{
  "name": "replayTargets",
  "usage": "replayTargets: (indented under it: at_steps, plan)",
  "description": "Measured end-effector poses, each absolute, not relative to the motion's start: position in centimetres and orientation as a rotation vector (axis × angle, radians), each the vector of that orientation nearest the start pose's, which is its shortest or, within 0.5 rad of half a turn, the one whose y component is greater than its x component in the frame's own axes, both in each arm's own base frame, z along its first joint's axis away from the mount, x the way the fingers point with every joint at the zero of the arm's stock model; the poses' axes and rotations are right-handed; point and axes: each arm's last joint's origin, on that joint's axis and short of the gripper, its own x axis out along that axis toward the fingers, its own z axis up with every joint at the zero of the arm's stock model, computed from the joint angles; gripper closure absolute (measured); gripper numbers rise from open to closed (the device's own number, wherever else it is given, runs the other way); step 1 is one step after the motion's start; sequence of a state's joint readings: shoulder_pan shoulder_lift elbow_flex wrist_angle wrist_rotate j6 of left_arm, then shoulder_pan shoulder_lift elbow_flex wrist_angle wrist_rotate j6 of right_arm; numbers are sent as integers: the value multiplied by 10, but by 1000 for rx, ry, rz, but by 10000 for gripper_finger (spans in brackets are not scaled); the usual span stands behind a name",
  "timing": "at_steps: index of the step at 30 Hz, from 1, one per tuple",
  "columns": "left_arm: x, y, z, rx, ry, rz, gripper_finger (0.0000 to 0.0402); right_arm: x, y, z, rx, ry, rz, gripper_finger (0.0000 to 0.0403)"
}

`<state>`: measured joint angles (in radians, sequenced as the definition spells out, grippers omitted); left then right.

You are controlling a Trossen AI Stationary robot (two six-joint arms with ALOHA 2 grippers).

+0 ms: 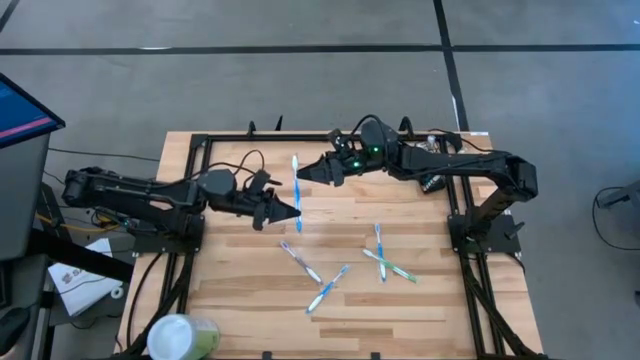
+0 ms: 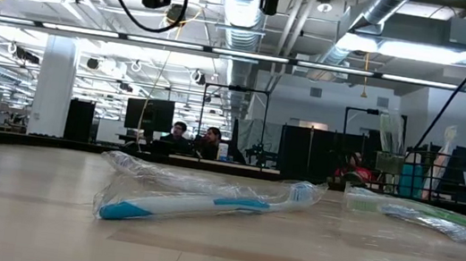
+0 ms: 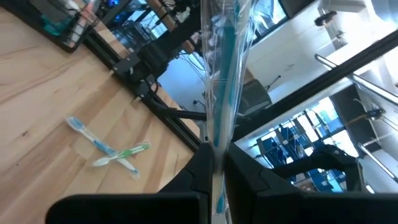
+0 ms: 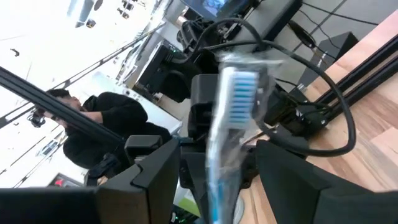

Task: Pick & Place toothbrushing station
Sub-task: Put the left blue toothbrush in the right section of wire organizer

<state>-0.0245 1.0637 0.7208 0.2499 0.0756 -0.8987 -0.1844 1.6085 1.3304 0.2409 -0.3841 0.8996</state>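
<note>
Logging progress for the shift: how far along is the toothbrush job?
Nothing looks placed yet. In hand: the left gripper clamps a wrapped toothbrush, whose head sits inside the open right gripper. Left: four toothbrushes lie on the table, and no holder shows.

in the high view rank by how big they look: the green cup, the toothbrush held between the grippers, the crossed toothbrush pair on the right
1. Green cup, partly cut off by the picture's edge.
2. Crossed toothbrush pair.
3. Held toothbrush; it is raised nearer the camera, so its rank is unsure.
</note>
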Motion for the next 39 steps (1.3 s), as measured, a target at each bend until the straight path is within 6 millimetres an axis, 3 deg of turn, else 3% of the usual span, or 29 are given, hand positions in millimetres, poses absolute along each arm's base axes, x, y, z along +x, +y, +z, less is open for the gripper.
replayTargets:
  at_steps: [19,26,39]
  plan:
    - [239,12,301,-905,88,-7,392,372,-63,354,926,106,128,201]
    - [245,-2,296,-911,132,-44,392,372,-64,354,926,104,124,201]
    - [257,4,291,-908,94,-43,392,371,-63,353,928,125,148,221]
